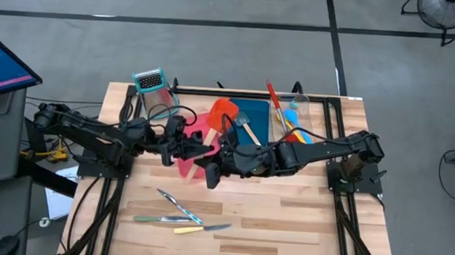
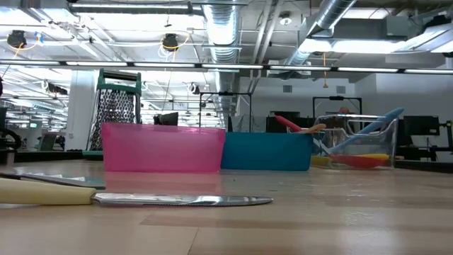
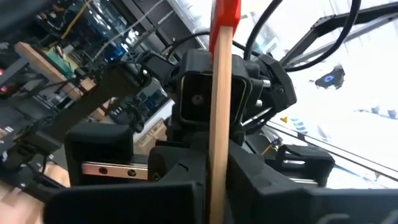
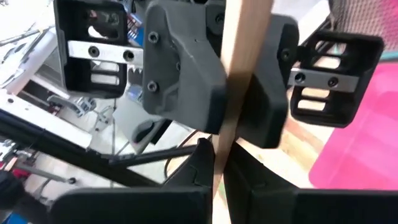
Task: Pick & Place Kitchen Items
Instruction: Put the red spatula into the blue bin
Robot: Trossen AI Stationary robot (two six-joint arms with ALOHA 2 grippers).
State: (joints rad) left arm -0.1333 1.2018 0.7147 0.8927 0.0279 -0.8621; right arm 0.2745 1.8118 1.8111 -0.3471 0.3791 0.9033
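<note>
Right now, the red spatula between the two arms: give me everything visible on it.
The red spatula has a flat red blade and a plain light wooden handle. It is lifted over the pink tray, mid-table, apparently mid handover. The left gripper and the right gripper meet face to face, and the right one is shut on the handle while the left one is opening. The blade points toward the blue tray. No damage shows.

I see a wooden table. On it, far from me, the pink tray lies with the blue tray beside it, then the clear tray. The grater stands behind the pink tray. Three knives lie near the front edge.
</note>
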